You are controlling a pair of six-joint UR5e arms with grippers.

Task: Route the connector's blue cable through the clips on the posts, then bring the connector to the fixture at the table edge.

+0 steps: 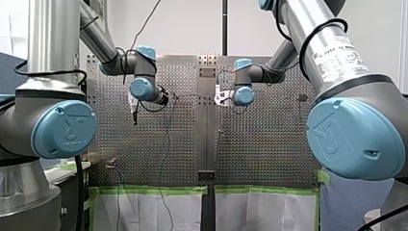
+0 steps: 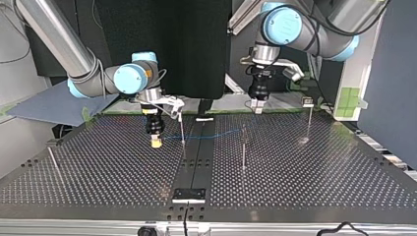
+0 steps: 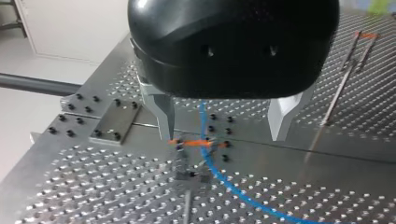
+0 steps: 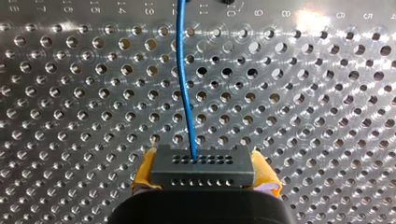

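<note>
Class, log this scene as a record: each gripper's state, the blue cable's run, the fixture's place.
Right gripper: shut on the connector, between yellow pads
Left gripper: open, fingers either side of the blue cable, above an orange clip
Cable run: from the connector across the perforated table, past that clip
Fixture: at the table's near edge in the top view, away from the connector

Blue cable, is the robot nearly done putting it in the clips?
Done: my right gripper grips the connector. In hand: the blue cable runs past a clip under the open fingers of my left gripper. Left: other posts, then the fixture.
</note>
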